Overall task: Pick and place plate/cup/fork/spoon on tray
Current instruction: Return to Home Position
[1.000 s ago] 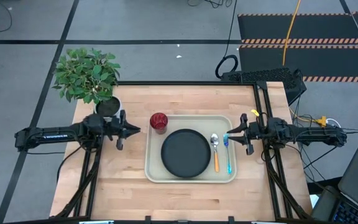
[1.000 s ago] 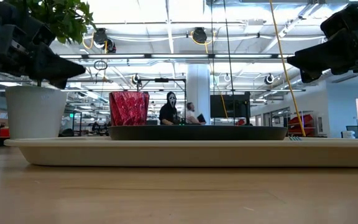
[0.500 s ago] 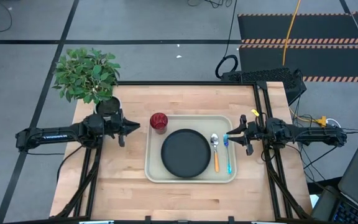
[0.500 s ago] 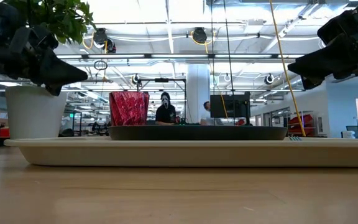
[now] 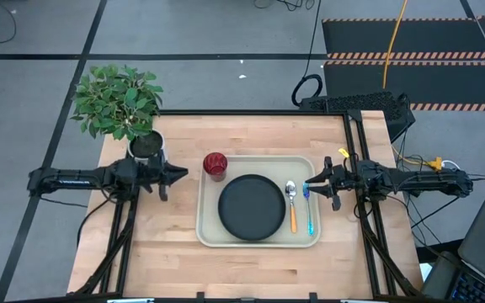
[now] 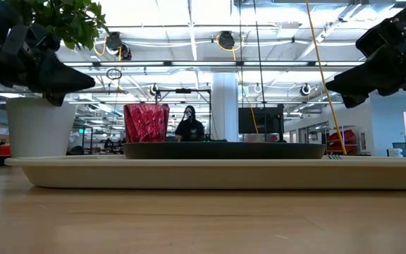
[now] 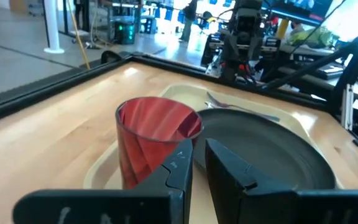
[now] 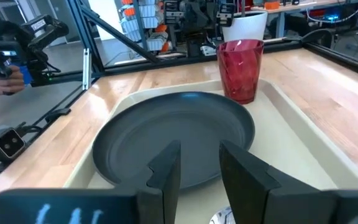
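Note:
The beige tray (image 5: 209,231) lies in the middle of the table. On it rest the black plate (image 5: 252,207), the dark red cup (image 5: 215,165) upright at the tray's far left corner, the orange-handled spoon (image 5: 292,210) and the blue-handled fork (image 5: 310,217) right of the plate. My left gripper (image 5: 183,172) hovers left of the cup, slightly open and empty; the cup shows just past its fingers (image 7: 157,140). My right gripper (image 5: 308,181) hovers at the tray's right rim above the fork's far end, open by a narrow gap and empty; the plate (image 8: 173,134) shows beyond it.
A white pot with a green plant (image 5: 118,103) stands at the table's far left corner, just behind my left arm. Bare wood lies along the near edge (image 5: 251,269) and far edge. A person (image 6: 189,125) shows in the room behind.
My left gripper has stayed about where it was, left of the cup. The things on the tray have stayed where they were.

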`<state>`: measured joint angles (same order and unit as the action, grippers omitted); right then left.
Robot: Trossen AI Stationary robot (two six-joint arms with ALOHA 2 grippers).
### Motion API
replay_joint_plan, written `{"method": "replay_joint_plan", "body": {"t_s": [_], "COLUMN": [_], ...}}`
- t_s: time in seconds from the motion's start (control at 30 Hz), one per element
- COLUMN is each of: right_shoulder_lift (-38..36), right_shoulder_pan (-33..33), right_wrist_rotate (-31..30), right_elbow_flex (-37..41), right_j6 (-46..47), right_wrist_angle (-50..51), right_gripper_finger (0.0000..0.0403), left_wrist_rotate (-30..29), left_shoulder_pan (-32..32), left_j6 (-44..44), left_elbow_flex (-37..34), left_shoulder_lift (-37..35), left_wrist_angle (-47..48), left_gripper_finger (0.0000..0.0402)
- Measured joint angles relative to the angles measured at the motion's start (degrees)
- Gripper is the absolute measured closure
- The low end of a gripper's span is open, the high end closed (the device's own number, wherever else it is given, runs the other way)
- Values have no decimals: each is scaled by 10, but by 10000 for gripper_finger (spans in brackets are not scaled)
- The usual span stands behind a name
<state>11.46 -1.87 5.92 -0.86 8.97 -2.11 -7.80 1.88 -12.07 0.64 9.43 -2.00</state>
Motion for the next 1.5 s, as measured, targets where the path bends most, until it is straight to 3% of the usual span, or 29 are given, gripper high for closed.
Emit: {"method": "replay_joint_plan", "body": {"t_s": [0.6,0.7,0.87,1.5], "right_shoulder_lift": [0,0,0,0], "right_shoulder_pan": [0,0,0,0], "right_wrist_rotate": [1,1,2,1], "right_elbow_flex": [0,0,0,0], "right_j6": [-44,-42,-41,-22], "right_wrist_angle": [-69,-69,-58,-62], "right_gripper_finger": [303,324,395,395], "left_wrist_rotate": [-15,-14,2,5], "left_shoulder_pan": [-12,-12,-12,-12], "left_j6": [-16,-13,-3,14], "left_elbow_flex": [0,0,0,-1], "left_shoulder_lift": [-1,-1,-1,-1], "left_wrist_angle": [1,2,4,-5], "left_gripper_finger": [355,368,397,379]}}
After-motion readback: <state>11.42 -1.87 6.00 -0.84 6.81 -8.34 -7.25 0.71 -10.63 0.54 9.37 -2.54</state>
